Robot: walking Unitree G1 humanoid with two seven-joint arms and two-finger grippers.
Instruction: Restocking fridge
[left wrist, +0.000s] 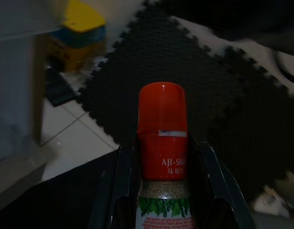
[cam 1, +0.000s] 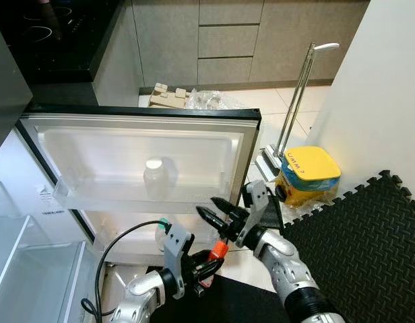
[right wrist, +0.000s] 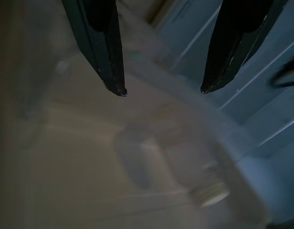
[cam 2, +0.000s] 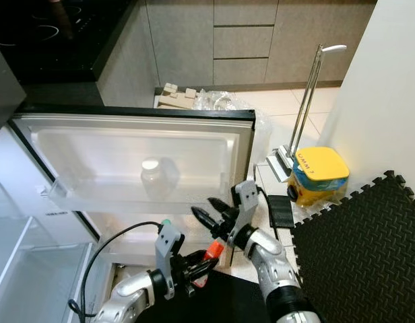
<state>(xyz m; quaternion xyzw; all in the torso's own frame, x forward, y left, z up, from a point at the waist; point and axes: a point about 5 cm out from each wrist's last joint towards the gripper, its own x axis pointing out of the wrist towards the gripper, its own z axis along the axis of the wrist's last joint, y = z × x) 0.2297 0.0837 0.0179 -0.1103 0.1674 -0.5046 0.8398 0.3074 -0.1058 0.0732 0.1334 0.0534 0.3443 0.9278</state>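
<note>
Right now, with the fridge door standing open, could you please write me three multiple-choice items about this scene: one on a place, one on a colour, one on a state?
1. Where does the white-capped bottle stand?
A. in the door shelf of the open fridge
B. on the black foam mat
C. on the cooktop

2. What colour is the cap of the seasoning bottle in the left gripper?
A. white
B. green
C. orange-red

3. How is the right gripper now?
A. shut on the white-capped bottle
B. open, holding nothing
C. shut on a cable

Answers:
1. A, the eye views show it upright behind the clear shelf rail on the door.
2. C, the left wrist view shows the orange-red cap between the two fingers.
3. B, the right wrist view shows its two fingers apart with nothing between them.
</note>
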